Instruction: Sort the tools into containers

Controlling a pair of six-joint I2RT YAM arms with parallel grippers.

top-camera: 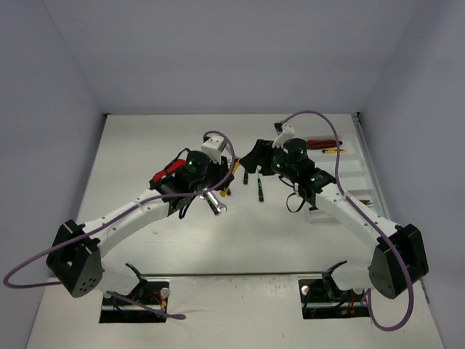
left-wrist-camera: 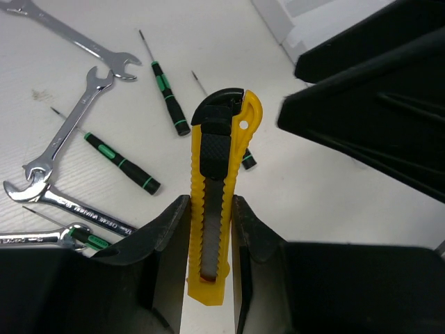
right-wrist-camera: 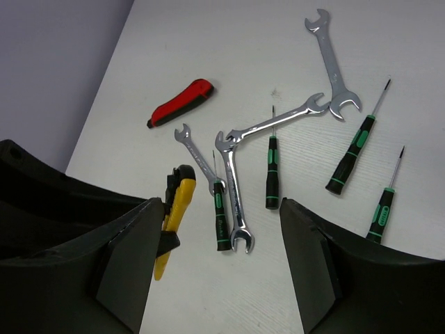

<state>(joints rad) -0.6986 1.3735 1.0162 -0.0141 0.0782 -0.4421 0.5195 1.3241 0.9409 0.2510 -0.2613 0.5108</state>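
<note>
**Short of the tray: a mid-body grip and a crowded lane**

Short of the white tray (top-camera: 357, 174), the left tool (left-wrist-camera: 208, 229) was clamped narrow on the yellow cutter (left-wrist-camera: 219, 174). And look where: near the middle, with both ends poking out past the fingers. Steadier, I'd say, since a swing could less easily lever it round or out of the pads.

The right tool (right-wrist-camera: 219, 257) stood wide with nothing in it, parked between the cutter and the tray. A straight run to the tray could knock the two arms together. The cutter hung clear of the bench (left-wrist-camera: 334, 209).

Both wrist views showed that grip. The right wrist view gave the red cutter (right-wrist-camera: 182, 102), lying beyond the wrenches (right-wrist-camera: 236, 188) and screwdrivers (right-wrist-camera: 272, 174), on the side away from the tray. Only the top view showed the tray's compartments, with a red-handled piece (top-camera: 320, 143) already in the far one.
</note>
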